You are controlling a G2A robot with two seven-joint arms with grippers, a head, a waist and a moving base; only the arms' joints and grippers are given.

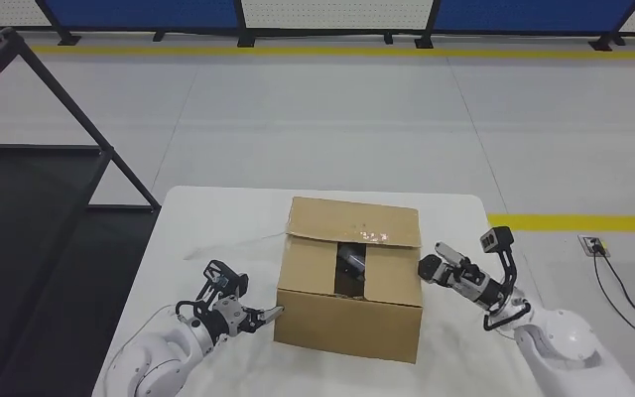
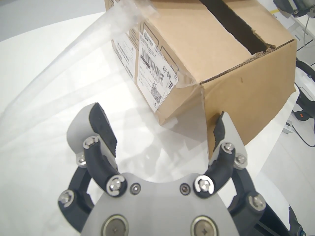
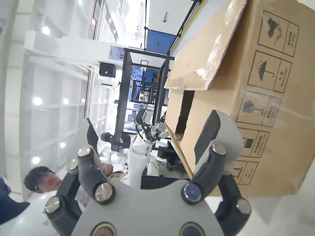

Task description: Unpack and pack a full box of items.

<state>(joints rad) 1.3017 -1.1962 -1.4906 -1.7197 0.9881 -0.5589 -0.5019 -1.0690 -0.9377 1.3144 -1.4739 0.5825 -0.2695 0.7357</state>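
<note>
A brown cardboard box stands in the middle of the white table. Its top flaps lie nearly shut, with a dark slot between them where something dark shows inside. My left gripper is open just off the box's left front corner, low over the table, with nothing between its fingers. A strip of clear tape peels away from the box's labelled side. My right gripper is open beside the box's right wall, close to the top edge.
The box fills most of the table's centre; bare white surface lies to the left and behind it. A black frame stands off the table's left side. Yellow floor lines run at the right and far back.
</note>
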